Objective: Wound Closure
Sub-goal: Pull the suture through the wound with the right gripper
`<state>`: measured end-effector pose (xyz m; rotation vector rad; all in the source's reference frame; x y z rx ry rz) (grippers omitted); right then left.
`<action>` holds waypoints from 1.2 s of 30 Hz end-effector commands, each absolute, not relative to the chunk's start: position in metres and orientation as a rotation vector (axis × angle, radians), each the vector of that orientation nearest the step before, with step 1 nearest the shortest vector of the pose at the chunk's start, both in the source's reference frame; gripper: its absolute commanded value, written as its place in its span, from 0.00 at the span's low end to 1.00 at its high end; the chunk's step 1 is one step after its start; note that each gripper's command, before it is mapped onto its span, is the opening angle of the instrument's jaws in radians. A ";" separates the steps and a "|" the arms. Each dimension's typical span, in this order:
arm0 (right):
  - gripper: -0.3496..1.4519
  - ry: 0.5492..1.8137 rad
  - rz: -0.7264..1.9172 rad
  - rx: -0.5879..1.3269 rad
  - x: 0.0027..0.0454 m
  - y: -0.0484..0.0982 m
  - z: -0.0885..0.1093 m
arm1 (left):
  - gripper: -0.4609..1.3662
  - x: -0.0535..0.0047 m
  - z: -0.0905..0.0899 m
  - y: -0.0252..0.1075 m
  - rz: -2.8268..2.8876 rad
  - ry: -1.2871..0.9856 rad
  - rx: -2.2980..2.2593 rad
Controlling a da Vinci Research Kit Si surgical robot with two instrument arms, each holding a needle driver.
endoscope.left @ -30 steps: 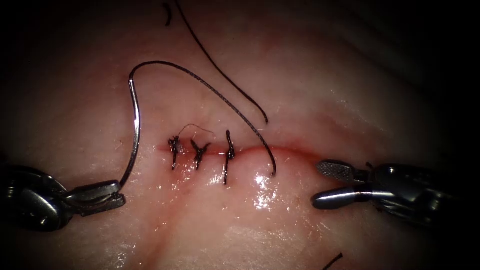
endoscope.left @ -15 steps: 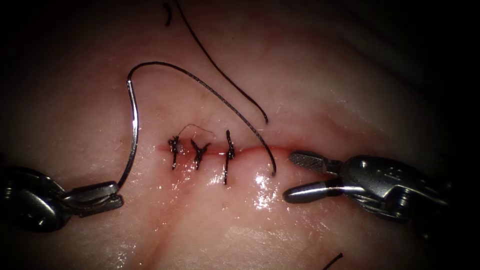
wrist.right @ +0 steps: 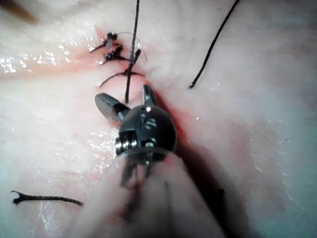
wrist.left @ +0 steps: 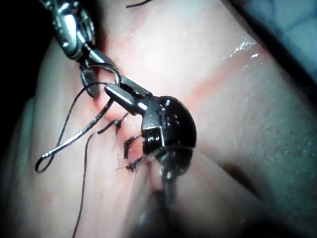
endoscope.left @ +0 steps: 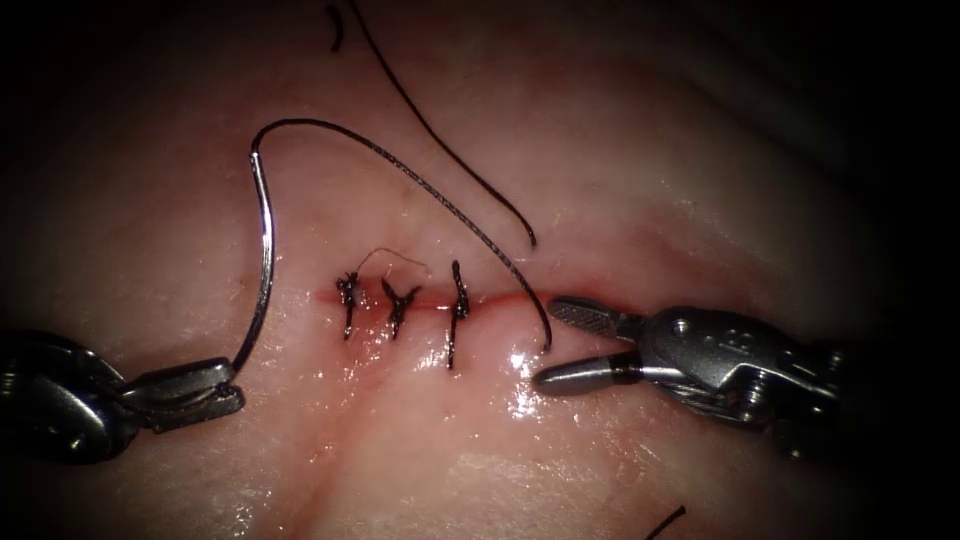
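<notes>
The tissue (endoscope.left: 600, 180) has a horizontal cut (endoscope.left: 500, 298) with three dark stitches (endoscope.left: 400, 305) at its left part. My left tool (endoscope.left: 190, 390) is shut on the curved needle (endoscope.left: 266, 260) near its pointed end, left of the stitches. The needle rises free of the tissue. Thread (endoscope.left: 440, 205) arcs from the needle's top end down into the tissue beside the last stitch. My right tool (endoscope.left: 560, 343) stands open just right of that spot, one jaw at the cut's lower edge and the other below it, holding nothing. The right wrist view has the open right tool (wrist.right: 126, 99) with thread (wrist.right: 131, 49) above it.
A loose strand of thread (endoscope.left: 450, 155) lies across the upper tissue, ending above the cut. Short cut ends lie at the top (endoscope.left: 335, 25) and the lower right (endoscope.left: 665, 520). Wet gloss (endoscope.left: 520, 385) shines below the cut. The left wrist view has the held needle (wrist.left: 74, 139) and the right tool (wrist.left: 74, 29).
My right tool has slid left along the cut toward the thread's entry point, jaws staying open. The left tool and needle have barely shifted.
</notes>
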<state>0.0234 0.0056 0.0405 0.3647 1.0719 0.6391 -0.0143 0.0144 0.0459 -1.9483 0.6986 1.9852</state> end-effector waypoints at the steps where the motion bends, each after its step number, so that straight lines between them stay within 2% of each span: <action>1: 0.64 1.066 0.627 0.366 0.0235 0.006 0.041 | 0.06 -0.0143 0.046 0.014 1.991 0.692 -1.952; 3: 0.44 1.043 0.615 0.372 0.0239 0.005 0.041 | 0.06 -0.0143 0.046 0.014 1.991 0.692 -1.952; 4: 0.29 1.029 0.605 0.381 0.0240 0.005 0.041 | 0.06 -0.0143 0.046 0.014 1.991 0.692 -1.952; 5: 0.10 1.016 0.597 0.389 0.0242 0.004 0.041 | 0.06 -0.0144 0.046 0.014 1.991 0.692 -1.952; 6: 0.00 0.997 0.586 0.402 0.0244 0.004 0.041 | 0.06 -0.0144 0.046 0.014 1.991 0.692 -1.952; 19: 0.00 0.967 0.554 0.467 0.0263 0.001 0.037 | 0.06 -0.0145 0.046 0.014 1.987 0.690 -1.952; 26: 0.00 0.938 0.537 0.528 0.0295 -0.003 0.034 | 0.06 -0.0145 0.047 0.014 1.987 0.691 -1.954; 36: 0.00 0.960 0.502 0.548 0.0337 -0.008 0.030 | 0.06 -0.0137 0.047 0.013 1.987 0.694 -1.960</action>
